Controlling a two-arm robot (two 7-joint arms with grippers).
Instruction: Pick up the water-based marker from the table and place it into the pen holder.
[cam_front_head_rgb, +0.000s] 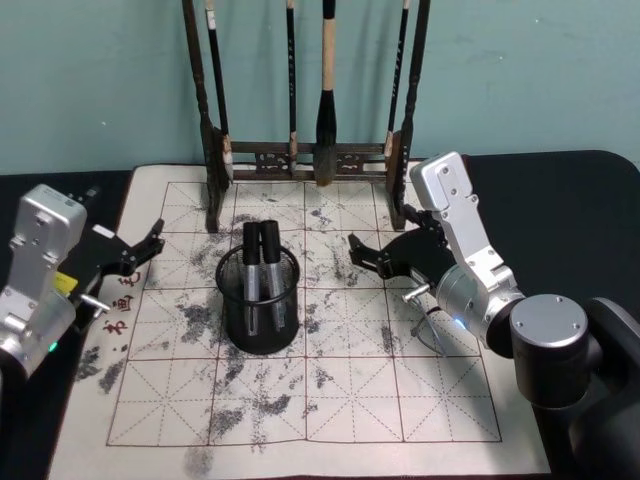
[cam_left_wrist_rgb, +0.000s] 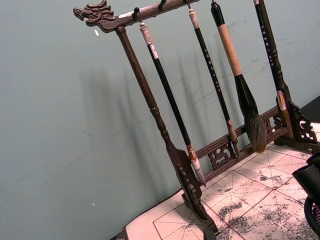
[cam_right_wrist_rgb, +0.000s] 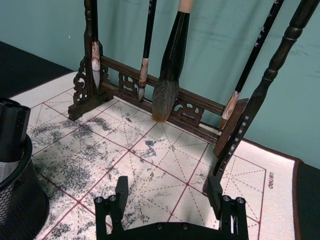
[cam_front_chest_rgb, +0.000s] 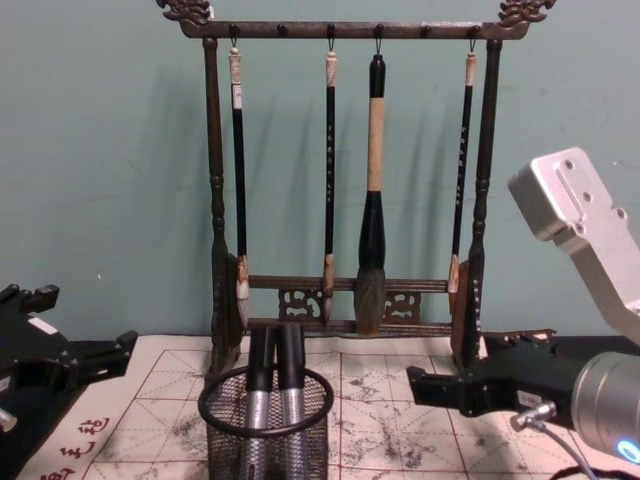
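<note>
On the ink-stained calligraphy mat (cam_front_head_rgb: 330, 400), 2 markers (cam_front_head_rgb: 261, 262) stand inside the pen holder (cam_front_head_rgb: 259, 312); my right end effector (cam_front_head_rgb: 366, 255) is wide and empty, my left end effector (cam_front_head_rgb: 148, 243) idle. Placing seems done; next I only retreat.

Holder (cam_front_head_rgb: 259, 310) is made of black wire mesh w/ a smooth solid rim, and markers (cam_front_head_rgb: 261, 262) in it are seen w/ matt black caps over shiny silver barrels. Mat (cam_front_head_rgb: 330, 400) is matt off-white felt-like cloth, ink-stained & printed w/ red grid lines; rack (cam_front_chest_rgb: 345, 180) is dark carved wood, brushes (cam_front_chest_rgb: 371, 200) hung w/ hair tips. Arm shells are finished in smooth silver-grey, grippers (cam_front_head_rgb: 368, 254) in matt black.
</note>
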